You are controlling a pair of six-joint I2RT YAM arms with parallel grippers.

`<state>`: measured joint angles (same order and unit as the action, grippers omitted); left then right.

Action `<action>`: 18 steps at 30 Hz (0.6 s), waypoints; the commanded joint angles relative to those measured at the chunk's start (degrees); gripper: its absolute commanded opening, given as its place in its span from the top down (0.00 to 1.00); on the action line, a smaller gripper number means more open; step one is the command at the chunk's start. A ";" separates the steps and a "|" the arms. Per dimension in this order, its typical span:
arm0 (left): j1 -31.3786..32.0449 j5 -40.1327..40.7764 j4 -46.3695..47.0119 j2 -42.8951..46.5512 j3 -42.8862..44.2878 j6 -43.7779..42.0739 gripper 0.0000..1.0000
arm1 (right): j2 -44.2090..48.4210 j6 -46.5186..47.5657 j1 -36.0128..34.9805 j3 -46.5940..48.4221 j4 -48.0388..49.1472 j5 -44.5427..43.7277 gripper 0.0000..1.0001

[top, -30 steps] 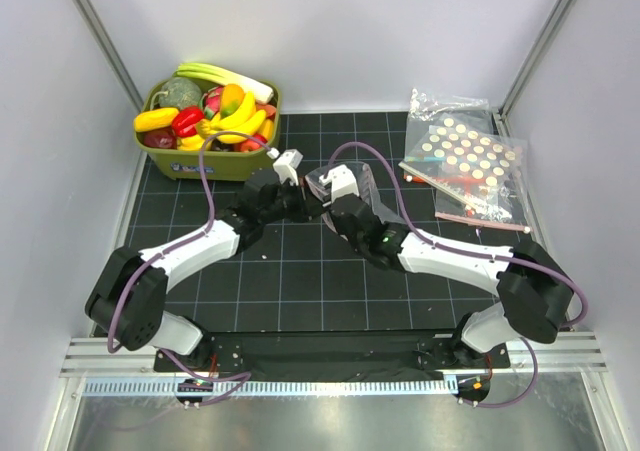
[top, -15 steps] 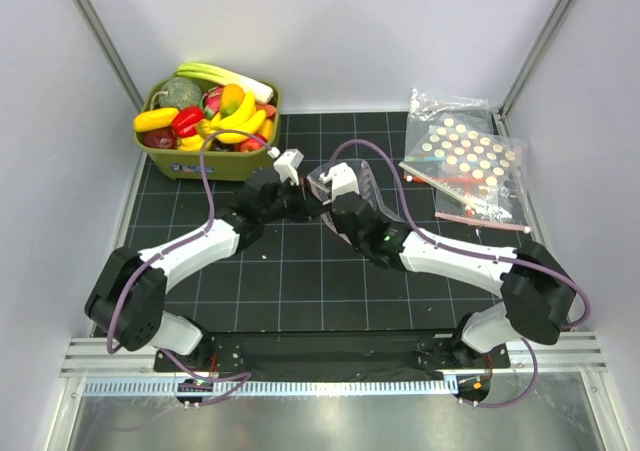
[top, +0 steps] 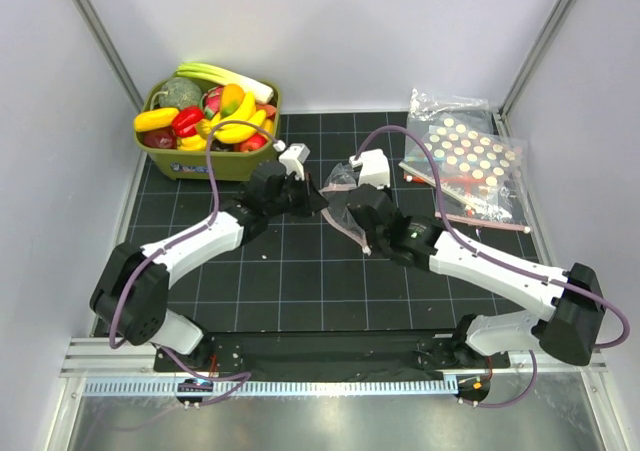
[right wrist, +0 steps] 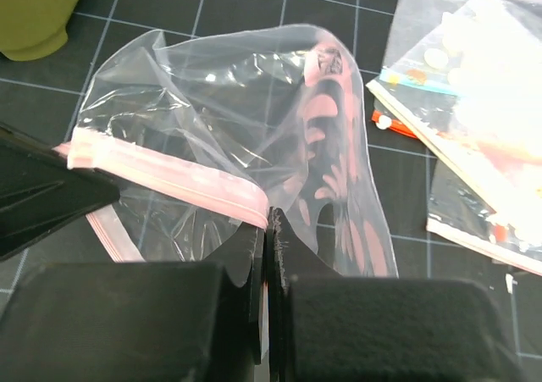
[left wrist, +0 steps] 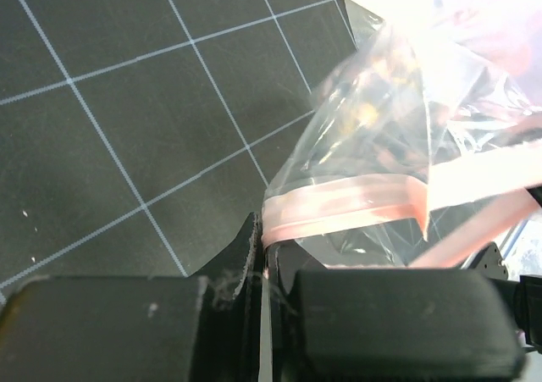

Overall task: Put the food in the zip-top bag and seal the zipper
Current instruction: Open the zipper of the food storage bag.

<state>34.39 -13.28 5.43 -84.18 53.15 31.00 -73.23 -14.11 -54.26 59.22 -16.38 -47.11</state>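
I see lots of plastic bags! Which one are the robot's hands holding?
The small clear bag with the pink strip, in the middle. The left hand and right hand both pinch it. The dotted bags lie apart on the right.

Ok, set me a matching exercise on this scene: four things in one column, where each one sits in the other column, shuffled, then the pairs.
Things:
1. clear bag
2. green basket
3. banana bunch
4. dotted bags

Places:
A. back right of the mat
B. inside the green basket
C. pinched by the left gripper and the right gripper, mid-mat
D. back left corner of the mat

Pairs: 1-C, 2-D, 3-B, 4-A.
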 commanded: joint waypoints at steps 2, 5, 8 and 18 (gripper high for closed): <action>-0.64 1.85 -4.11 -2.04 3.02 -2.00 0.94 | 1.08 -1.45 -0.41 5.55 -7.59 -3.62 0.99; -0.47 0.98 -4.55 -2.48 3.54 -2.09 0.92 | -1.11 -1.10 -0.41 6.61 -8.75 2.61 0.99; -0.12 0.63 -4.55 -2.57 3.63 -2.35 0.84 | -4.10 -0.57 -0.32 7.83 -8.49 7.98 0.99; 0.68 -0.69 -2.62 -3.27 3.02 -1.83 0.55 | -8.42 -4.96 3.62 8.28 -5.95 28.99 0.99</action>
<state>34.68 -13.08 1.37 -87.13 55.18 29.36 -83.26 -16.60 -53.06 66.37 -24.93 -26.35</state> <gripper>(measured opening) 0.432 0.042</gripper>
